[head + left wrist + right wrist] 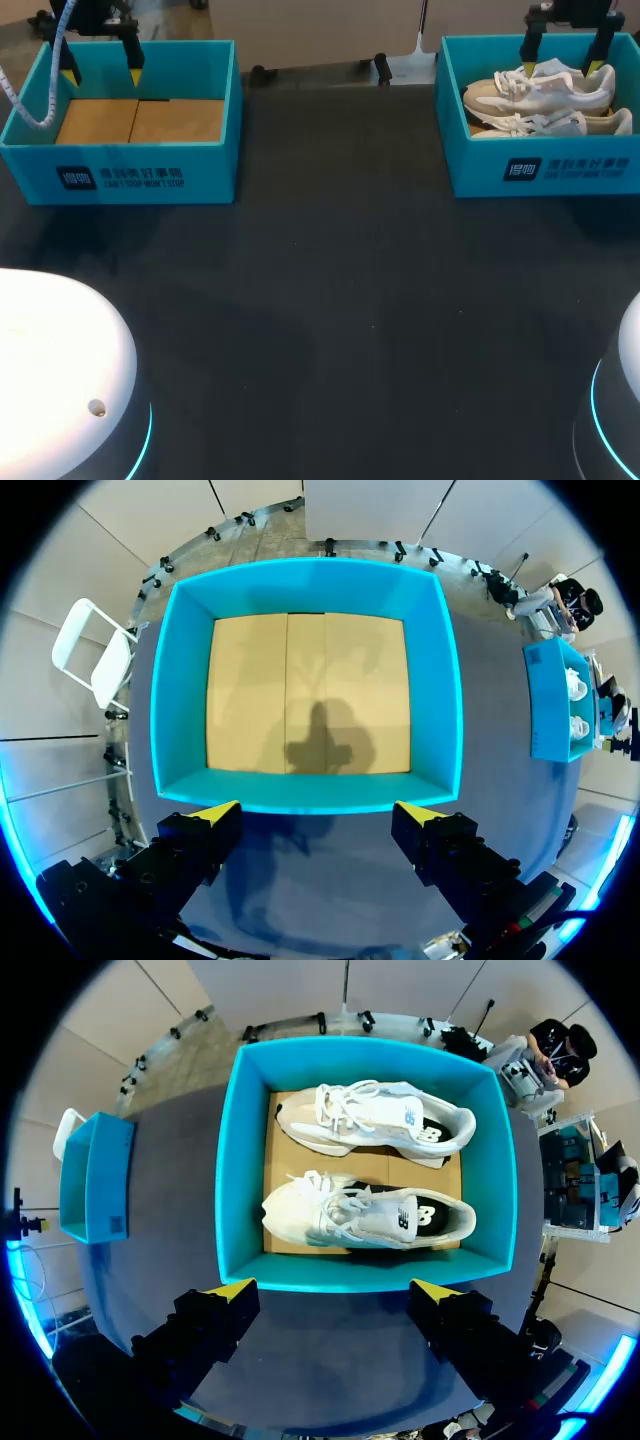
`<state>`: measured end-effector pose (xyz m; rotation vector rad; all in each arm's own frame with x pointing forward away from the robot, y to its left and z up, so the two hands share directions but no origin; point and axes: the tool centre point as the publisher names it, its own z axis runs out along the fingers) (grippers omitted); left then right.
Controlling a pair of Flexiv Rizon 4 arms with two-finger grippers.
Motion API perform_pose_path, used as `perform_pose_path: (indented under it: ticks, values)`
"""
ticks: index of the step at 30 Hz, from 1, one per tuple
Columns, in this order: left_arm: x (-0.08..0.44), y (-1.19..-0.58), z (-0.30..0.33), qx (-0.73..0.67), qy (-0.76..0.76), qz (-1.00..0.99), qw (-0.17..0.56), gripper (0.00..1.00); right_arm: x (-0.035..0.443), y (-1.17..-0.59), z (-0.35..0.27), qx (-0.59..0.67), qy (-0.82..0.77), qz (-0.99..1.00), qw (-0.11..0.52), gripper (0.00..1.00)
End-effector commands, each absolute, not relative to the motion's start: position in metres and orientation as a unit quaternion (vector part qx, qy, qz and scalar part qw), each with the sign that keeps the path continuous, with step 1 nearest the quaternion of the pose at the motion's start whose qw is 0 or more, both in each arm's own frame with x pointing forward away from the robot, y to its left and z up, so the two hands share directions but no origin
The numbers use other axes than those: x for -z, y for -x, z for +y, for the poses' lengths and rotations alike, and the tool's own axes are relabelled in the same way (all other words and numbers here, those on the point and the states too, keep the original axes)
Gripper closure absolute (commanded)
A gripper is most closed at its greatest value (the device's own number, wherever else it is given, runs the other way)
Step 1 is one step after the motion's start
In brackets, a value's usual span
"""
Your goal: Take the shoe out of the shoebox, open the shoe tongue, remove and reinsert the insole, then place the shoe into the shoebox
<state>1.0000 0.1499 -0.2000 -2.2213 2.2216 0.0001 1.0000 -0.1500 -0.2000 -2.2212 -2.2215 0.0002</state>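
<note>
Teal shoebox (540, 170) at the far right of the dark counter (340, 300), open-topped, with a pair of white shoes inside. Nearer shoe (365, 1215) and farther shoe (375, 1120) side by side on their soles on the box's brown cardboard bottom, both laced, toes toward the same side wall, dark-lined heels toward the opposite one. Neither shoe lifted out yet.

Above that shoebox, the right pincer (335, 1290), spread wide, yellow tips well apart, nothing between them and nothing touched. Seen from its own wrist, poised over the shoebox's near wall, with both shoes ahead of it and below.

At the far left of the counter, a second teal box (120, 175), also open-topped, with a bare brown cardboard floor (310, 695) and a seam running across it. Above it, the left pincer (318, 815), likewise spread wide, tips far apart, empty and in contact with nothing. Seen from its wrist, poised over the near wall of that box, with a dark shadow cast on the cardboard ahead.

Dark print on the front wall of each box in the head view. Boxes well apart, a broad stretch of dark counter between them.
</note>
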Motion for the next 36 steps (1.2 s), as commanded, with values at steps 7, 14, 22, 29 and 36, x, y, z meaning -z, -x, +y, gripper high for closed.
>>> perform_pose_path:
  ticks: [7,14,22,29,36]
  values:
    - [0.200,-1.000,0.150,0.000,0.707,0.707,0.000,0.00,0.200,-1.000,-0.150,0.000,0.707,-0.707,0.000,0.00]
    - [0.200,-1.000,0.150,0.000,0.707,0.707,0.000,0.00,0.206,-1.002,-0.156,-0.019,0.717,-0.697,-0.006,0.00]
    - [0.200,-1.000,0.150,0.000,0.707,0.707,0.000,0.00,0.209,-1.004,-0.192,-0.026,0.728,-0.684,-0.025,0.00]
    - [0.200,-1.000,0.150,0.000,0.707,0.707,0.000,0.00,0.217,-1.005,-0.234,-0.013,0.746,-0.663,-0.058,0.00]
    - [0.200,-1.000,0.150,0.000,0.707,0.707,0.000,0.00,0.227,-1.005,-0.263,-0.004,0.738,-0.670,-0.081,0.00]
